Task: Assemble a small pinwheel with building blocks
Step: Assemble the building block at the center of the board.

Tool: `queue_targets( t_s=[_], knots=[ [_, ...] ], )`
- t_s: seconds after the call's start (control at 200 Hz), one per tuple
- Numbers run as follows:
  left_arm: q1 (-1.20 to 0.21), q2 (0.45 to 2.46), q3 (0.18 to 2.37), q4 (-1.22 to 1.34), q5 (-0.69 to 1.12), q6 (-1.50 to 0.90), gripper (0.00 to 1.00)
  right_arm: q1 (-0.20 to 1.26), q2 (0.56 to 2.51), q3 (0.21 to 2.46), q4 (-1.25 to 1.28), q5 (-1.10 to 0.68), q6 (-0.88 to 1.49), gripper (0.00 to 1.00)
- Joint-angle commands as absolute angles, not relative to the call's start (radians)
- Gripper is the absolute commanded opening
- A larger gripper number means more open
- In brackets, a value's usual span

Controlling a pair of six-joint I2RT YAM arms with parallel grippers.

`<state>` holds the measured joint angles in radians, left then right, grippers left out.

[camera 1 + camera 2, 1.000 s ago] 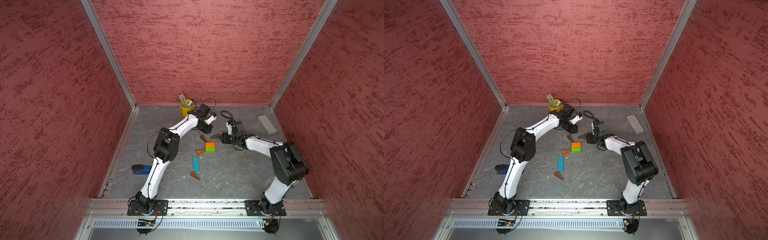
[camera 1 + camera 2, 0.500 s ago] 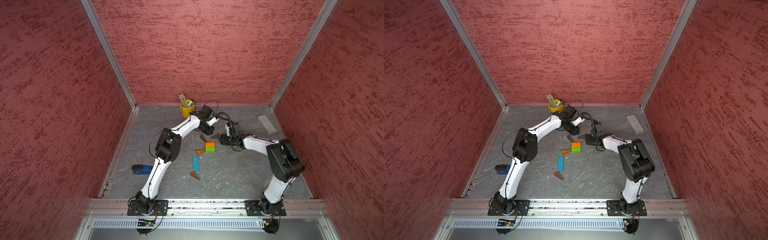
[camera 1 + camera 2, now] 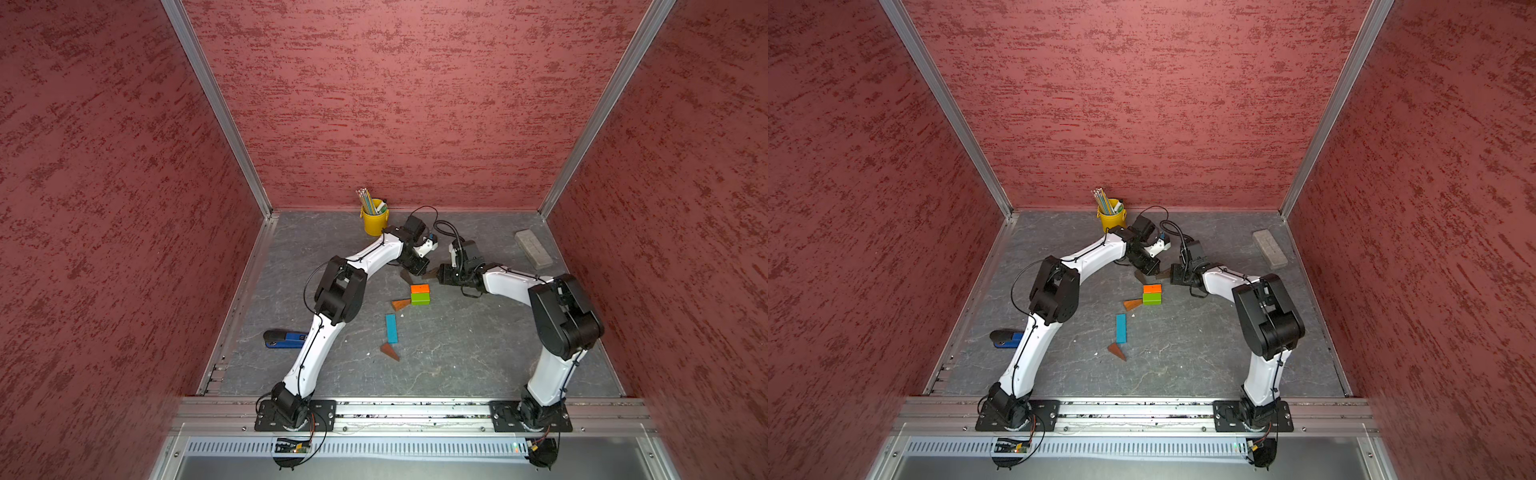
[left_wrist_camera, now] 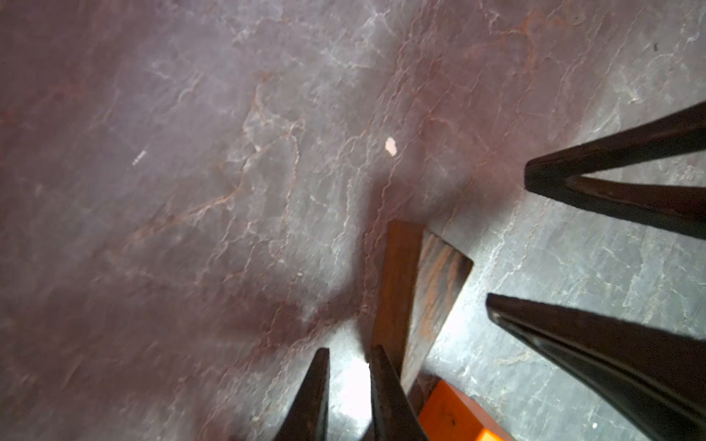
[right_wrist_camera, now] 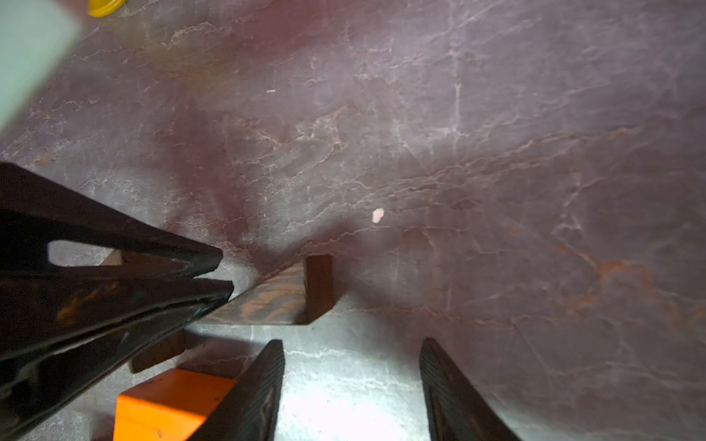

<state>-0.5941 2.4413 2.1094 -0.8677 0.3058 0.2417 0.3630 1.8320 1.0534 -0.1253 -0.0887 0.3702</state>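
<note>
Grainy dark wedge (image 5: 275,298) lies flat before the spread, empty right fingers (image 5: 263,389); left fingers (image 4: 386,393), pressed almost together, sit beside it.

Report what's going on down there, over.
Left hand shut beside dark wedge; right hand open, empty. Orange block joined to green block; blue bar apart. Nothing blocking.

Beside the orange block (image 5: 168,401), which is looking smoothly painted, the dark wedge (image 5: 275,298) is showing visible wood grain; the worktop (image 5: 496,152) beneath it is appearing matt, veined and stone-like; the walls (image 3: 395,104) are looking rough.
</note>
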Motion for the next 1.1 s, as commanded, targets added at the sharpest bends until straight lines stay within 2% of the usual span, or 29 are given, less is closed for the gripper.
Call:
queue_targets(
  t_s=[0.0, 0.551, 1.097],
  knots=[
    [-0.604, 2.444, 2.119, -0.880, 0.326, 0.244, 0.22, 0.365, 1.834, 1.063, -0.123, -0.055, 0.388, 0.61],
    [-0.612, 2.415, 2.086, -0.888, 0.336, 0.241, 0.22, 0.366, 1.775, 1.080, -0.113, 0.000, 0.360, 0.63],
    [-0.621, 2.398, 2.073, -0.893, 0.349, 0.241, 0.21, 0.338, 1.840, 1.144, -0.129, 0.004, 0.346, 0.64]
  ],
)
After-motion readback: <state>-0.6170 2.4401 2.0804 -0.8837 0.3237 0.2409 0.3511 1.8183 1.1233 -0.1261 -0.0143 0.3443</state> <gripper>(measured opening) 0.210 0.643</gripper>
